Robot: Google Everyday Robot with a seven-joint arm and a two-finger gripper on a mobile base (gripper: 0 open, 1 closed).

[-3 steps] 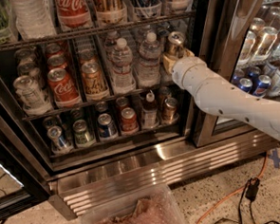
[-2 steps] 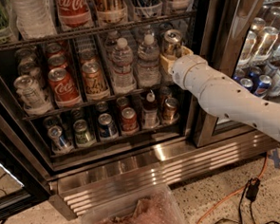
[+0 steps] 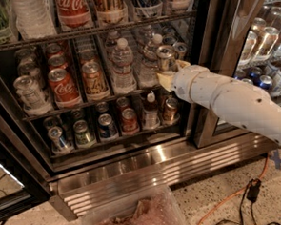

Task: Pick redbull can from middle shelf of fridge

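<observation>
The large stainless-steel, glass-doored fridge [image 3: 134, 167] stands open. At the right end of its thin dark wire middle shelf [image 3: 83, 104], the thick white arm [image 3: 235, 104] ends in a pale two-finger hand [image 3: 172, 72]. The hand seems clenched around the slim silvery redbull can [image 3: 165, 55], which is roughly upright with its long axis vertical, just above that shelf's front rail. The way out likely runs straight forward off the shelf.

**Silver-blue can in a cream gripper at a steel fridge**

The gripper [image 3: 172, 70], cream-yellow on a white arm [image 3: 235, 104], sits at the right end of the dark wire shelf [image 3: 106, 99]. It is closed round a slim can [image 3: 166, 58], silver with blue-grey panels. Left of the jaws stand a clear bottle [image 3: 122, 63] with a white cap, a tan can [image 3: 94, 79], and a red cola can [image 3: 62, 85] with white script. Below the jaws, the fridge [image 3: 134, 167] shows brushed-steel louvres. An orange cable [image 3: 227, 200] crosses the speckled beige floor [image 3: 275, 206].
</observation>
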